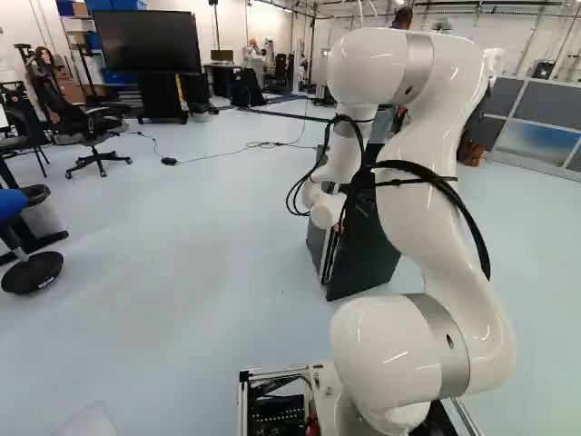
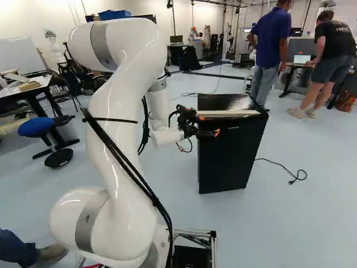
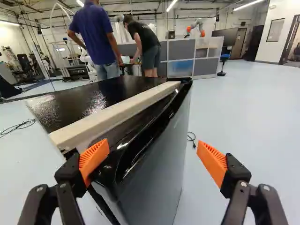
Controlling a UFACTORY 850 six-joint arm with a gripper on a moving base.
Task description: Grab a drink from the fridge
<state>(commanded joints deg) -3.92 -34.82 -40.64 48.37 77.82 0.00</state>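
Ahead of the base, at the middle of the right base view, stands one black mini fridge (image 2: 228, 148), upright on the floor. One pale strip (image 3: 115, 110) lies along its top, near one glossy black edge (image 3: 140, 150). By the fridge is the one gripper (image 2: 207, 128). In the wrist view the gripper (image 3: 153, 150) has its two fingers spread wide, one orange pad (image 3: 213, 164) on each, and has hold of nothing. One finger is at the fridge's near corner, the other out past the grey panel (image 3: 157, 161); I cannot tell whether either touches.

On the floor, one black cable with one plug (image 2: 292, 181) runs at the fridge's right in the right base view. Farther off, the left base view shows one large television (image 1: 148, 41), some office chairs (image 1: 91, 129) and one waste bin (image 1: 41, 216).
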